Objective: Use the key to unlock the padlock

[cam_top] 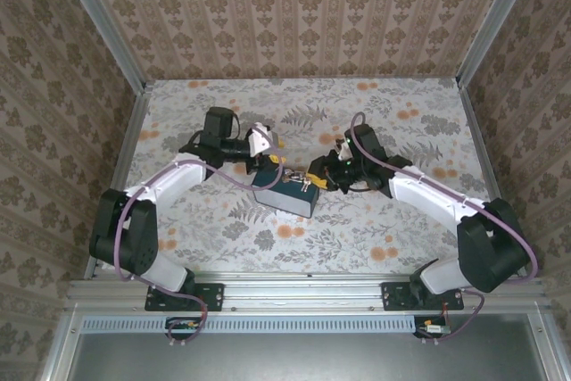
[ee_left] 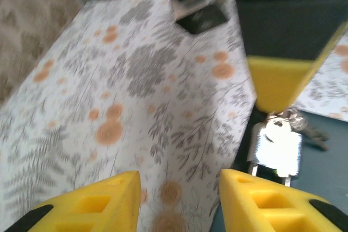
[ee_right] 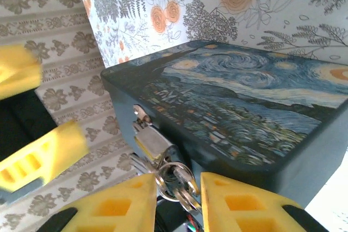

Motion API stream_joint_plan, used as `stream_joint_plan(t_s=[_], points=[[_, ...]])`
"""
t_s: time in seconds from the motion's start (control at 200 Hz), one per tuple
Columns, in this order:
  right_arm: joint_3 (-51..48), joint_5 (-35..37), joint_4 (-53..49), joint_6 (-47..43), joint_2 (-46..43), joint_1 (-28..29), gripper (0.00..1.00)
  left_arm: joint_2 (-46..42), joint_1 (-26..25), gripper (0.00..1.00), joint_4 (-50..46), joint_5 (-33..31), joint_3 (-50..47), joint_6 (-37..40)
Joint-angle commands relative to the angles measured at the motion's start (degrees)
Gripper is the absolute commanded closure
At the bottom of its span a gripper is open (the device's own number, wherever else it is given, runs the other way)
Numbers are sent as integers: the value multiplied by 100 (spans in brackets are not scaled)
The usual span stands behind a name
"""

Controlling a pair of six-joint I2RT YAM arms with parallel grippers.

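Now: padlock hangs on the box front, shackle seemingly shut.
Key: bunch dangles under the padlock, lower middle of the right wrist view; one looks inserted.
Right hand: fingers partly apart, flanking the keys; whether they pinch them, I cannot tell.
Left hand: open, empty, over the bench beside the box.
Remaining: likely turning the key and freeing the shackle.

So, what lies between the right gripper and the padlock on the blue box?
A ring of keys hangs under the padlock and reaches into the gap of the right gripper. The right wrist view shows this.
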Motion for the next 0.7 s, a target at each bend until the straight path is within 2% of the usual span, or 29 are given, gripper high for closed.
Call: stream_joint_plan(t_s=[0.0, 0.06, 0.215, 0.315, 0.455, 0.565, 0.695], points=[[511, -67, -948, -1240, 72, -65, 72, -185, -87, 58, 587, -1371, -188, -1303], [752, -64, -1181, -1708, 131, -70, 71, -364, -304, 59, 686, -1763, -379, -1630], [1337, -11, -1748, -3016, 333, 58, 70, -696, -321, 59, 597, -2036, -827, -1917], [1545, 500, -2017, -4366, 340, 323, 63, -738, -205, 59, 677, -1841, -1001, -2097], [574, 801, -421, -5869, -169, 534, 49, -627, -183, 59, 739, -1647, -1009, -2403], [-135, 875, 735, -6830, -599, 620, 45, -568, -192, 60, 757, -1578, -1056, -2463], [18, 1046, 436, -7747, -376, 655, 44, -559, -191, 60, 761, -1586, -1099, -2414]])
